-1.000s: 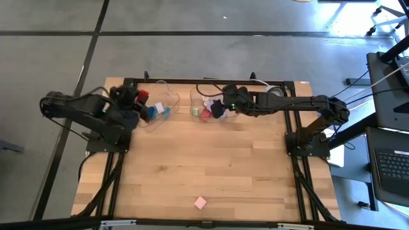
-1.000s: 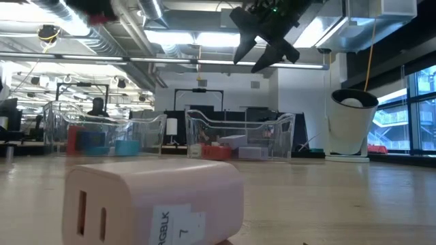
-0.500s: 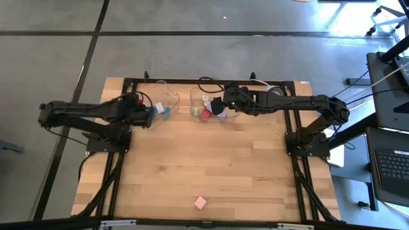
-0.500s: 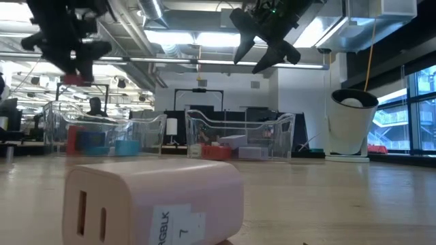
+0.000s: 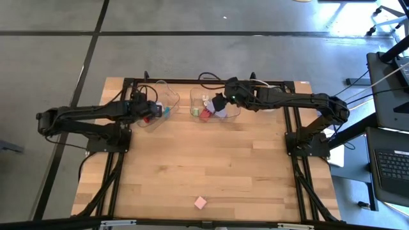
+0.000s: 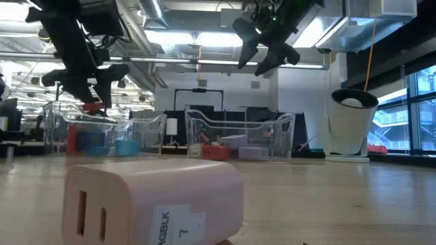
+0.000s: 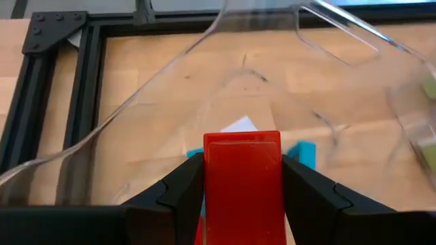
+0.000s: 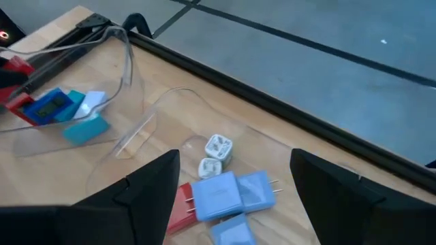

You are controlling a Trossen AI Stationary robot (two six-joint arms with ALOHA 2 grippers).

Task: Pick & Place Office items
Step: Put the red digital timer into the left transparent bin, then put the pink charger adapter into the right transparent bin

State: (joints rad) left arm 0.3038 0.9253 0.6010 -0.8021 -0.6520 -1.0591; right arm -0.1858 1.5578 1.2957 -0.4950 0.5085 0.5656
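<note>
Nearest me on the worktop (image 5: 192,166), well short of both arms, lies a lone pink block (image 5: 200,202). My left end effector (image 7: 242,178) is clamped on a red block (image 7: 242,178), holding it above the left clear tray (image 5: 167,97); below and just beyond it I see blue, teal and white blocks (image 8: 68,109). My right end effector (image 6: 262,53) hangs with fingers spread, empty, over the right clear tray (image 6: 238,135), where lavender-blue blocks (image 8: 228,194), a red one and small white ones lie beneath it.
</note>
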